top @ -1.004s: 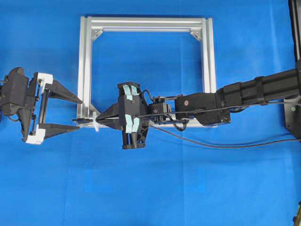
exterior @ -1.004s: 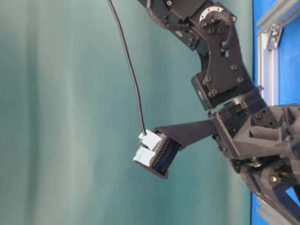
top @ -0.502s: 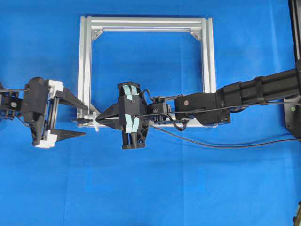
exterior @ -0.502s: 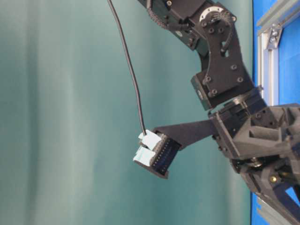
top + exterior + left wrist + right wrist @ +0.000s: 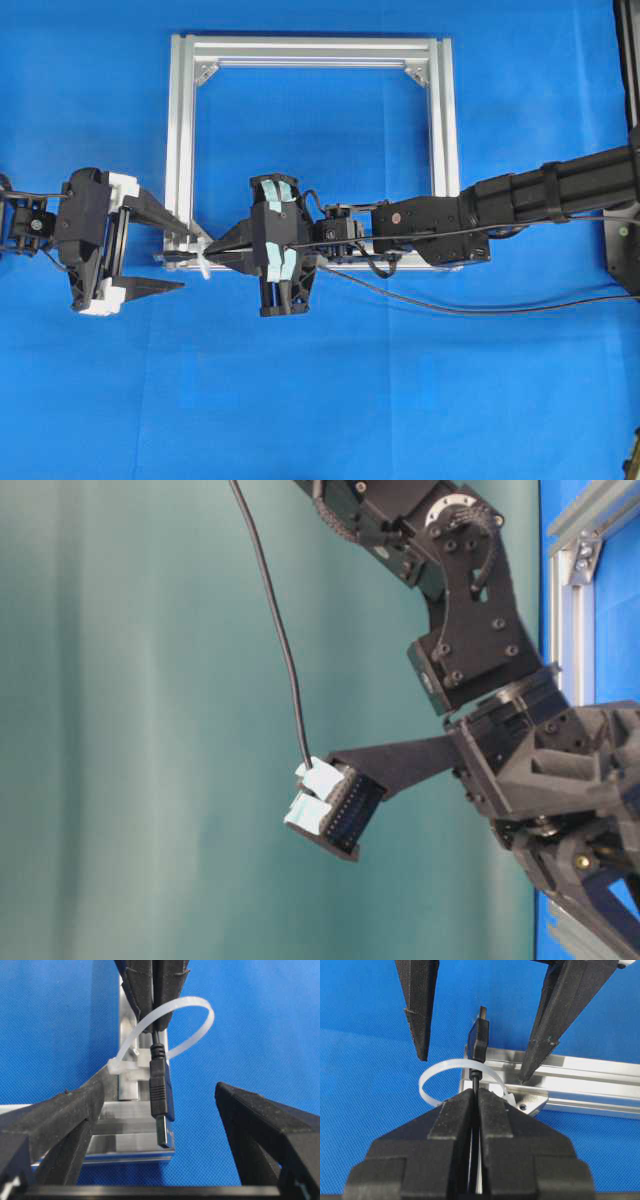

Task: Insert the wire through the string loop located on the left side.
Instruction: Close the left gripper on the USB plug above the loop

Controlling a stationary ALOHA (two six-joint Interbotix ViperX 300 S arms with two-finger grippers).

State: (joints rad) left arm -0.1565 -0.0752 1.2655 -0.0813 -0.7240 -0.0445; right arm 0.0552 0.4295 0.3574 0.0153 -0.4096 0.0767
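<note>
Left gripper (image 5: 168,253) nearer, jaws wide; right gripper (image 5: 476,1096) pinching plug-tipped black wire (image 5: 161,1092) through white string loop (image 5: 197,1007).

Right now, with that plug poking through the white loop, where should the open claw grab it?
On the plug body, the ribbed dark part past the string loop. The left gripper is open and already straddles it, so it could likely come straight on and close from both sides. The right gripper pinches the wire behind the loop, holding the plug steady.

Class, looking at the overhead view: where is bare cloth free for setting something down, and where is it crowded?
Free: the blue cloth inside the aluminium frame and the wide strip below both arms. Crowded: the frame's lower-left corner, where the left gripper, right gripper, wire and string loop meet.
</note>
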